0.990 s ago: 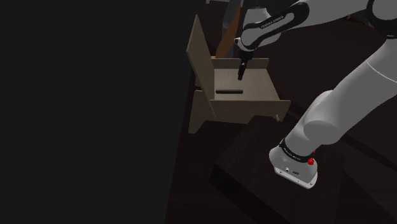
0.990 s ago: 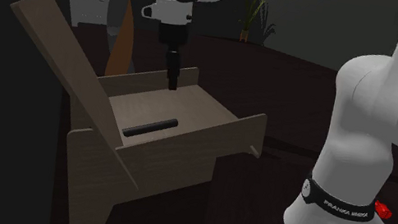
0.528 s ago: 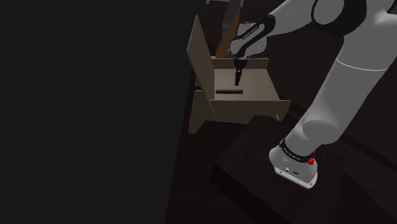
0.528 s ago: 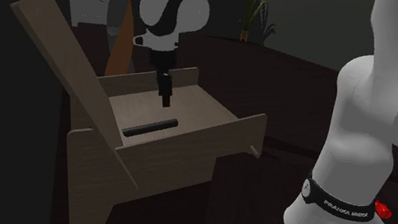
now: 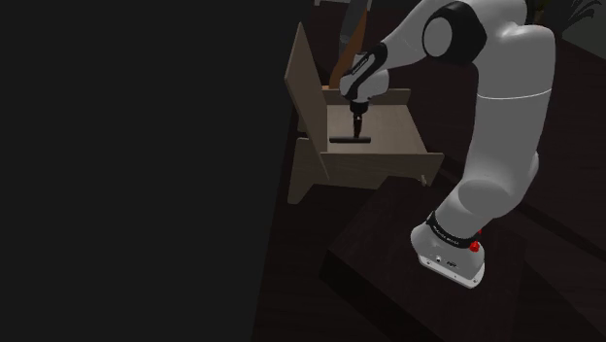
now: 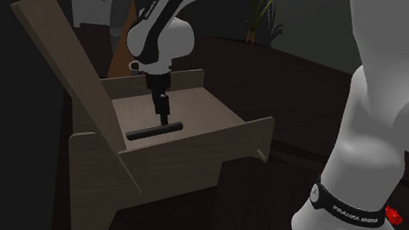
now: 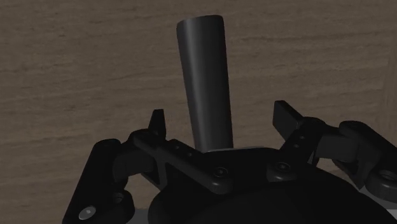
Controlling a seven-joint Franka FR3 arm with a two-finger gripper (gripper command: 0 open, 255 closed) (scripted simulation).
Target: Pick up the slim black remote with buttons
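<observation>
Gripper (image 7: 219, 118) is wide open just above the slim dark remote (image 7: 203, 76) on the wooden seat (image 6: 204, 106), with its fingers (image 7: 156, 122) straddling the remote and not touching it.

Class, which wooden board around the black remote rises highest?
The slanted board at the second exterior view's left; the near board and far board stay low.

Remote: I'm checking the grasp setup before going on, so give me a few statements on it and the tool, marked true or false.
1. The remote lies flat on the wooden surface. True.
2. The tool is shut on the remote. False: its fingers stand apart, with the remote between them untouched.
3. The tool hangs just above the remote. True.
4. The remote is white. False: it is dark, nearly black.
</observation>
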